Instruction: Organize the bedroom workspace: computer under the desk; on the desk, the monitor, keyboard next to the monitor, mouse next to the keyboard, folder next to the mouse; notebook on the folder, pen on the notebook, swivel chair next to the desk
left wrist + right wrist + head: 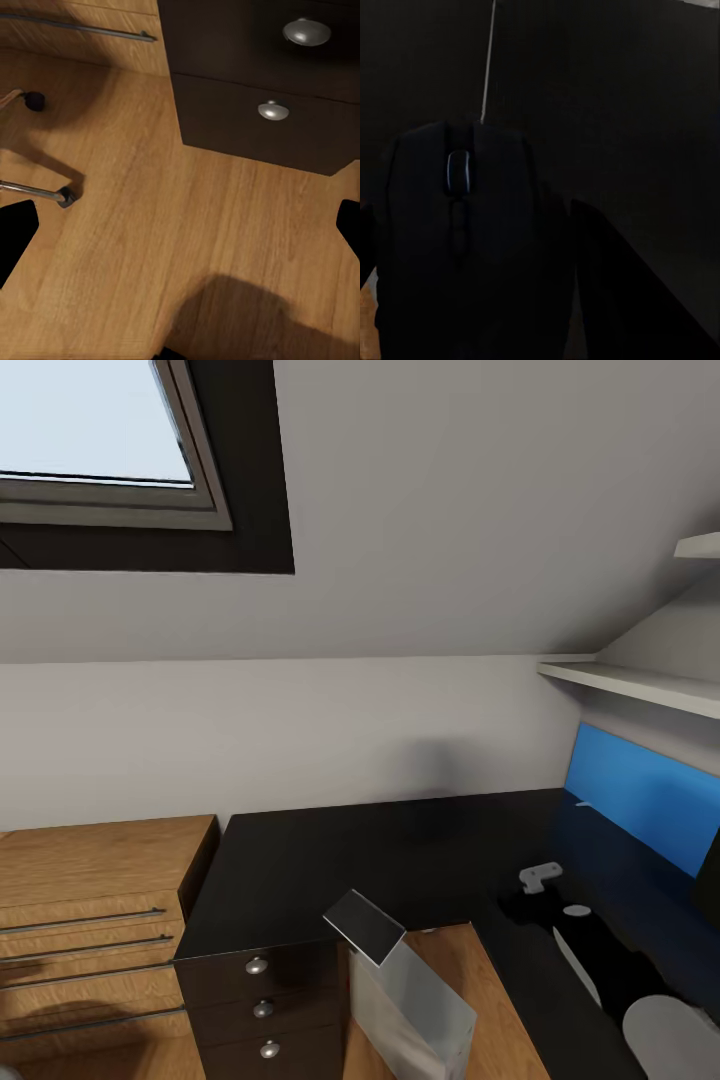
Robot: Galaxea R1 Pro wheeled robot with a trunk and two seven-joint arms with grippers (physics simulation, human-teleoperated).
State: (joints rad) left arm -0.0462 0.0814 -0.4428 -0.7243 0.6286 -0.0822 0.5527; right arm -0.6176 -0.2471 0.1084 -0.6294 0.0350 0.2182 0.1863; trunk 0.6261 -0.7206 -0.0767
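While my right gripper (472, 247) clasps the mouse (457, 225) over the desk (400, 850), it seems light, rigid, slick; flanks grip best.

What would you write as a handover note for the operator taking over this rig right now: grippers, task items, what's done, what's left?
Right gripper: the mouse sits right in front of its camera above the black desk; a grip cannot be confirmed.
Left gripper: over wood floor beside the desk drawers; fingers wide apart.
Silver computer stands in front of the desk: not yet under it.
Swivel chair legs nearby.
Left: put computer under desk, place mouse; monitor, keyboard, folder, notebook, pen unseen here.
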